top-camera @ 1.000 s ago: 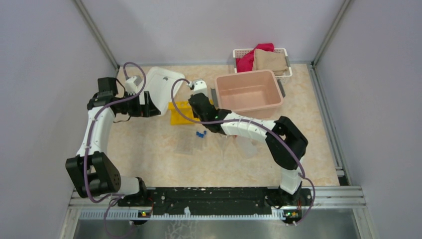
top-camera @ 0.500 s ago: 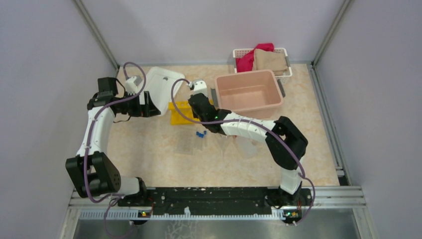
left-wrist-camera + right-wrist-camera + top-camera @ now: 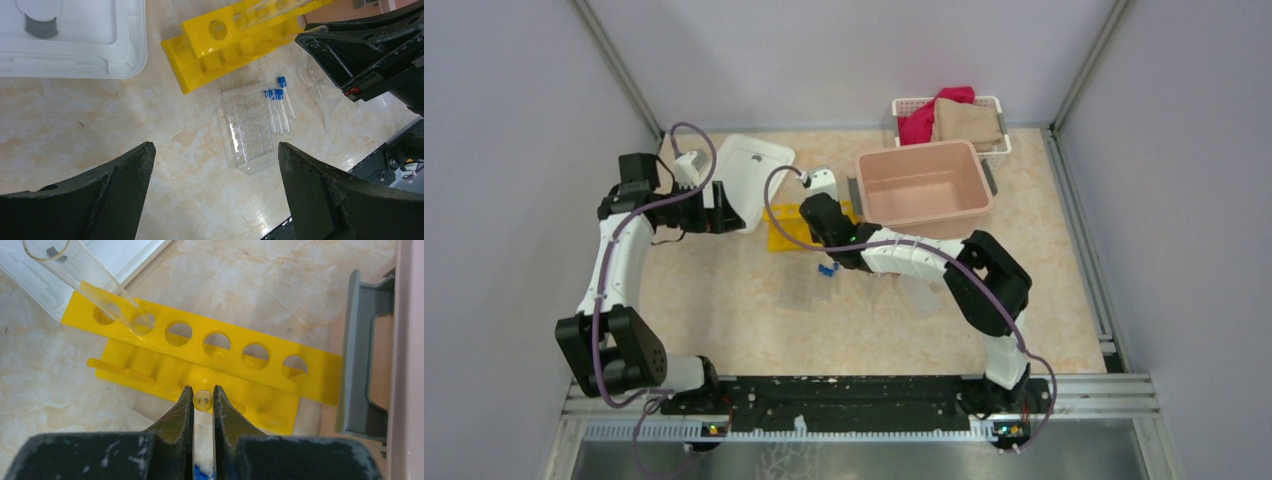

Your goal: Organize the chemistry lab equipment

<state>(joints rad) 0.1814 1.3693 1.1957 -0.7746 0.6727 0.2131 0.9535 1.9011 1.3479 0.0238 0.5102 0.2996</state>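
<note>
My right gripper (image 3: 203, 399) is shut on a small clear tube (image 3: 203, 401), seen end-on, just above the yellow rack (image 3: 210, 347). A large clear tube (image 3: 85, 280) leans in the rack's left holes. In the top view the right gripper (image 3: 812, 215) hangs over the yellow rack (image 3: 786, 228). Several blue-capped tubes (image 3: 279, 102) lie against the clear rack (image 3: 249, 132). A clear funnel (image 3: 320, 95) lies beside them. My left gripper (image 3: 214, 150) is open wide and empty above the table, next to the white lid (image 3: 746, 172). I cannot make out the flask.
The pink tub (image 3: 922, 182) stands right of the yellow rack, its grey handle (image 3: 362, 355) close to my right gripper. The white basket (image 3: 904, 108) with red and tan cloths is at the back. A white shape (image 3: 921, 297) lies partly under the right arm.
The right gripper, with its tube, has come down a little over the yellow rack. The left arm has not moved.
</note>
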